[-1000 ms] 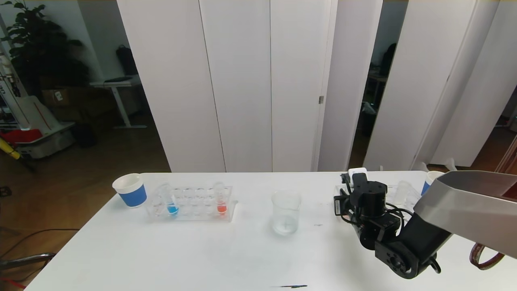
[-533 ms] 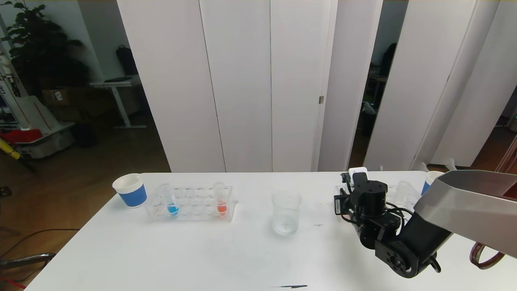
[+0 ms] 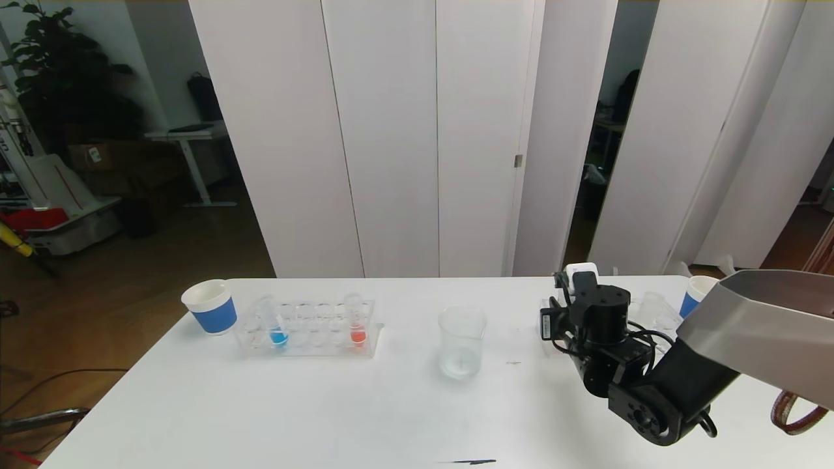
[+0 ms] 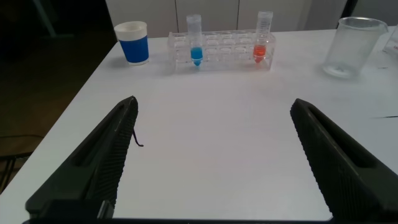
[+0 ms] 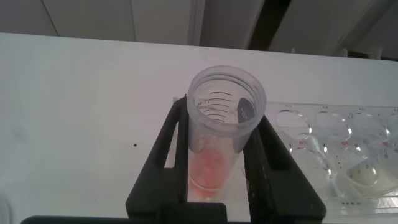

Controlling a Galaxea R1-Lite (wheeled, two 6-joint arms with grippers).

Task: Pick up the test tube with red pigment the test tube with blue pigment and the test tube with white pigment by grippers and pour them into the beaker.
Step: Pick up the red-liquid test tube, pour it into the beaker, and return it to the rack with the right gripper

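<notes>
My right gripper (image 3: 573, 306) is at the right of the table, over the near end of a clear rack (image 5: 336, 146). It is shut on the test tube with red pigment (image 5: 214, 155), held upright between the fingers (image 5: 171, 149). The test tube with white pigment (image 5: 365, 176) sits in that same rack. The beaker (image 3: 462, 342) stands at the table's middle, left of the right gripper. The test tube with blue pigment (image 3: 277, 326) and another red-tipped tube (image 3: 356, 322) stand in the left rack (image 3: 306, 332). My left gripper (image 4: 212, 106) is open and empty, low over bare table, facing the left rack.
A blue paper cup (image 3: 210, 306) stands left of the left rack, and another (image 3: 694, 293) at the far right edge. A dark mark (image 3: 469, 462) lies near the table's front edge. White partition panels stand behind the table.
My right gripper has moved slightly up and to the right with the red-tipped tube in it. Everything else is as it was.
</notes>
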